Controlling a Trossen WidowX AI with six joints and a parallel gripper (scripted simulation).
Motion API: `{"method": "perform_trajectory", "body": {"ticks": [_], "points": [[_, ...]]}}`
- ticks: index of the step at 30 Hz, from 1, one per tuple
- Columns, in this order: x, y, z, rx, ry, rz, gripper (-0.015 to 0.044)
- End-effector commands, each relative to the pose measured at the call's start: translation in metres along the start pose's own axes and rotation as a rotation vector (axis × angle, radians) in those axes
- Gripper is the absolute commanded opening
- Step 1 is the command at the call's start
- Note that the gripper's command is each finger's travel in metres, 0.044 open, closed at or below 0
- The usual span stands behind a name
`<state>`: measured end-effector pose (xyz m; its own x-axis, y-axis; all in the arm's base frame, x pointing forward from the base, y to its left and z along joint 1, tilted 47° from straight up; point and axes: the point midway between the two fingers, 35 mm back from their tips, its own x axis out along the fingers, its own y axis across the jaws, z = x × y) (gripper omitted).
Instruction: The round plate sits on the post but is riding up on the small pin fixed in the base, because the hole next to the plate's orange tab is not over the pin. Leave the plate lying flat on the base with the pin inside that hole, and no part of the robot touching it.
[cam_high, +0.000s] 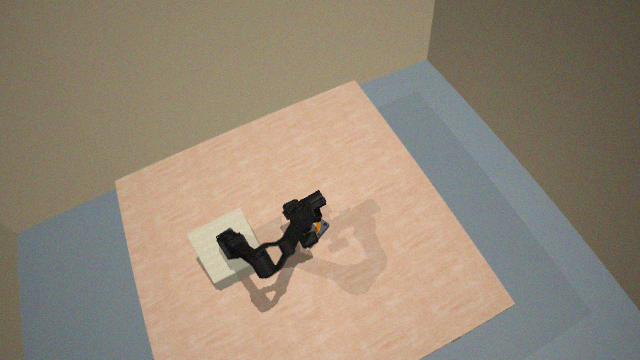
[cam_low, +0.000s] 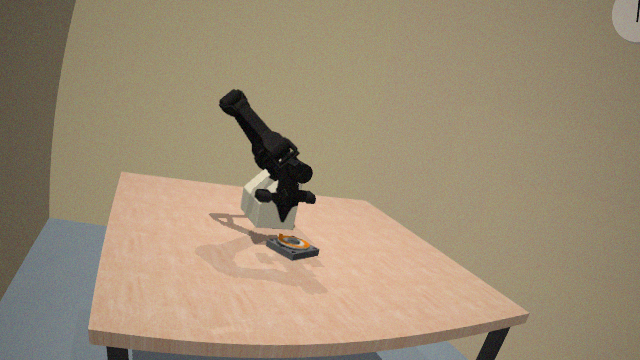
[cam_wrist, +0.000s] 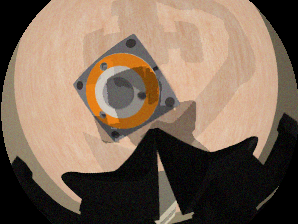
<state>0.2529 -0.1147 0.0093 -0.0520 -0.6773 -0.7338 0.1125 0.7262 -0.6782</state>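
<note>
One gripper (cam_low: 285, 218) shut, wrist shows plate (cam_wrist: 125, 90)

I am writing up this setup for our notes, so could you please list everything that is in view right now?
table: one, light wood top with dark legs, centre of the room.
base: one, grey square with dark holes at its corners, on the table in front of the arm.
round plate: one, orange ring with a grey middle, on the base.
block: one, off-white, on the table under the arm's foot.
floor: blue-grey, around the table.
walls: tan, behind the table.
arm: one, black, bent over the base.
gripper: one, black, jaws shut on nothing, above the plate and apart from it.
</note>
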Motion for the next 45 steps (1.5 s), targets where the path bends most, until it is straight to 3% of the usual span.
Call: {"method": "perform_trajectory", "body": {"ticks": [1, 7, 18, 45], "points": [[-0.006, 0.0, 0.001, 0.022, -0.002, -0.068, 0.0], [-0.002, 0.0, 0.002, 0.022, -0.002, -0.067, 0.0], [0.042, -0.003, 0.002, 0.021, -0.002, -0.069, 0.0], [0.042, -0.013, 0.022, 0.022, -0.003, -0.07, 0.0]]}}
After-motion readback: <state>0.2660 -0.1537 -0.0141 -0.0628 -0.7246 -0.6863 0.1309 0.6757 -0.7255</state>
